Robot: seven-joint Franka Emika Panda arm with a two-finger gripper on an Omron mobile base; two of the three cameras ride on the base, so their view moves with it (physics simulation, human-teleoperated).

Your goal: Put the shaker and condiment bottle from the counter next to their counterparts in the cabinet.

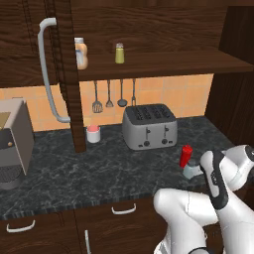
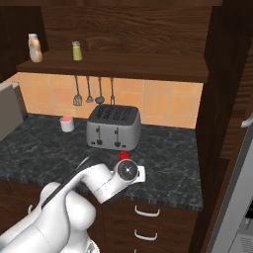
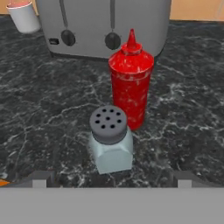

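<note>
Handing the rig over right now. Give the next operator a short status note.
End effector: open, empty, fingertips low on either side of the shaker.
Shaker and condiment bottle stand close together on the counter, in front of the toaster.
Counterparts, the tan-orange bottle and the olive-yellow shaker, are on the open cabinet's shelf.
Done: nothing placed.
Left: both items.

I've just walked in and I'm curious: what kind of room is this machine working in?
A kitchen, it seems, though computer-rendered. A silver toaster stands on a dark marbled stone counter, cooking utensils hang against an orange tiled wall, and a wooden cabinet above holds bottles.
</note>
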